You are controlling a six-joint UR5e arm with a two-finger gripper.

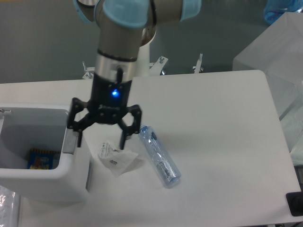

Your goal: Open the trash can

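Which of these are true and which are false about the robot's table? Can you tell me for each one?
1. The trash can is open, so you can see inside it. True.
2. The gripper is squeezing the bottle. False: its fingers are spread open and hold nothing, and the clear bottle lies on the table to their right.
3. Something colourful lies at the bottom of the trash can. True.
4. The bottle is standing upright. False: it is lying on its side.
5. A crumpled white wrapper lies on the table between the trash can and the bottle. True.
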